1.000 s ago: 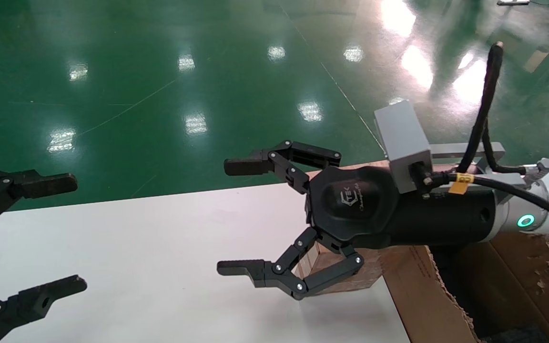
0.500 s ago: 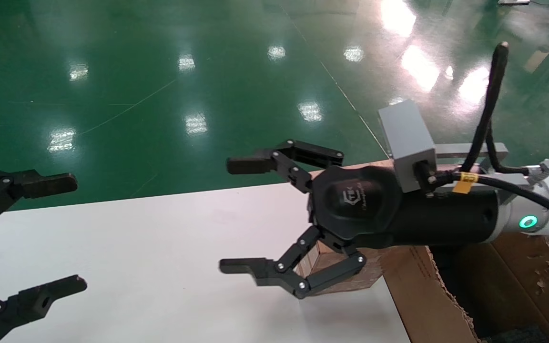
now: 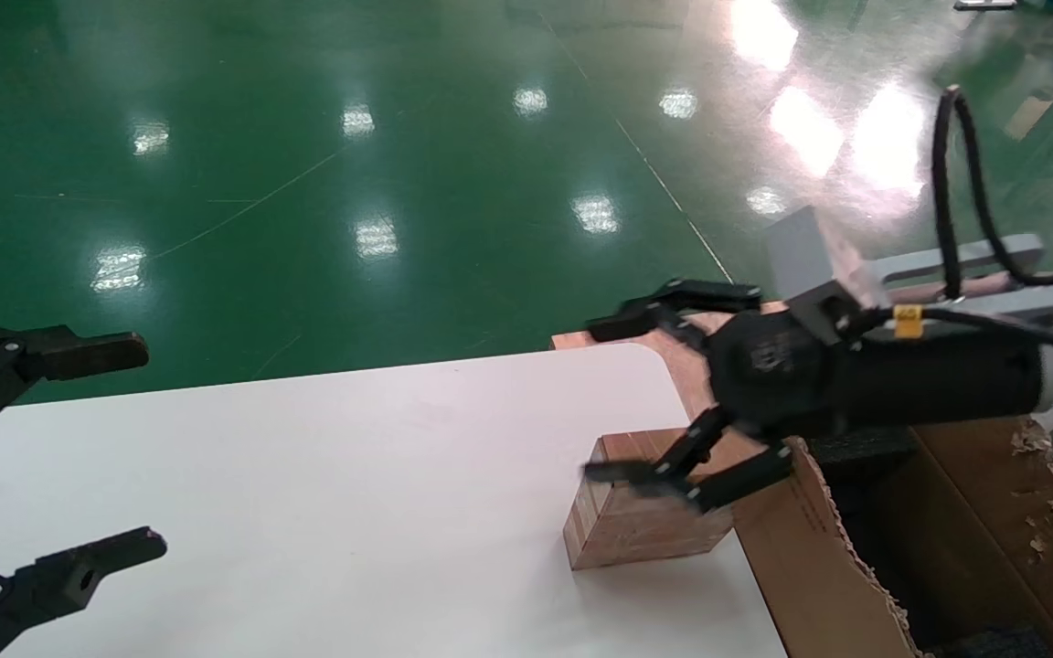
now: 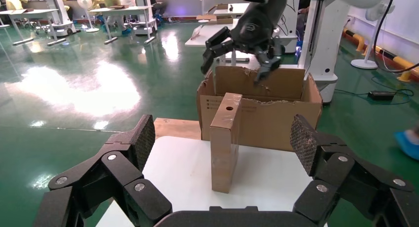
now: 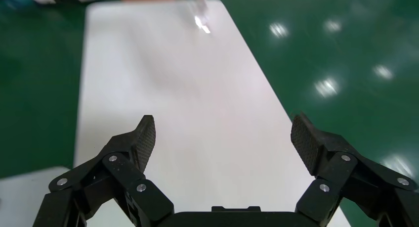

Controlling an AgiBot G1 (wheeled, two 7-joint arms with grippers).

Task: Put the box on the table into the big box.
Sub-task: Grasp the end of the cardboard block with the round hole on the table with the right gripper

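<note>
Only the left wrist view shows the box's (image 4: 225, 138) round hole (image 4: 229, 108).

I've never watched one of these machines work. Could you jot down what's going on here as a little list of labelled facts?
small box: upright on the table, against the big box
big box: open, ragged flaps, beside the table
right gripper: open, empty, in the air above the small box
left gripper: open, empty, over the table's other end
job: not done; small box not in the big one
</note>
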